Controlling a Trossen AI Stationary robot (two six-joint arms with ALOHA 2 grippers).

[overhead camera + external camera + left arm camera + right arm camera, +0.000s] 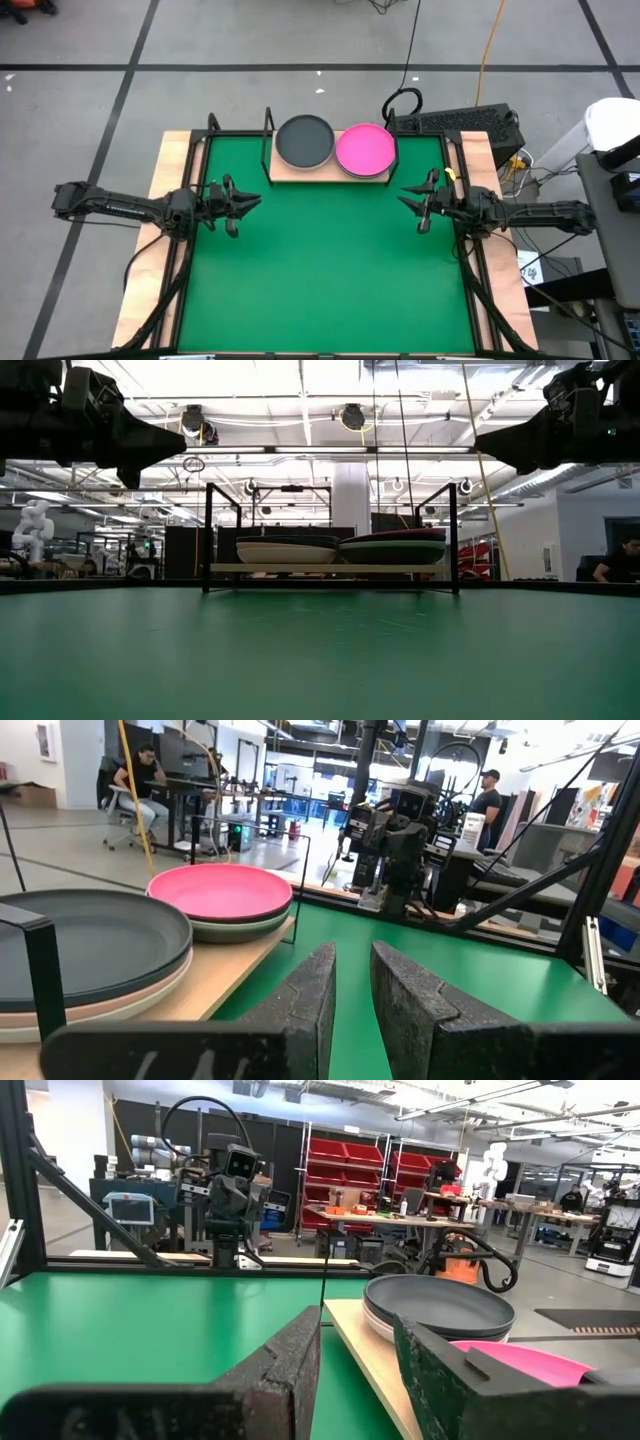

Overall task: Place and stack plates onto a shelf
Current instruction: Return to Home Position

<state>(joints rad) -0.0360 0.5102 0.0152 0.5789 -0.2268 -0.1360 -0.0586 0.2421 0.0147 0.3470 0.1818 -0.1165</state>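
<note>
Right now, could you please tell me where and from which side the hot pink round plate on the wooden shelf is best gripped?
Pinch the hot pink round plate by its raised rim on the table-facing side, coming from the front. It lies topmost, rim exposed, and the light-wood shelf's black wire frame blocks the ends. The right gripper is probably the nearer one.

The left arm [120, 206] and right arm [530, 212] are slim, matte-black jointed tubes, and the left gripper [245, 203] and right gripper [408, 200] each carry two blocky, wedge-shaped black fingers [308, 995] with a rough, pebbled surface.
</note>
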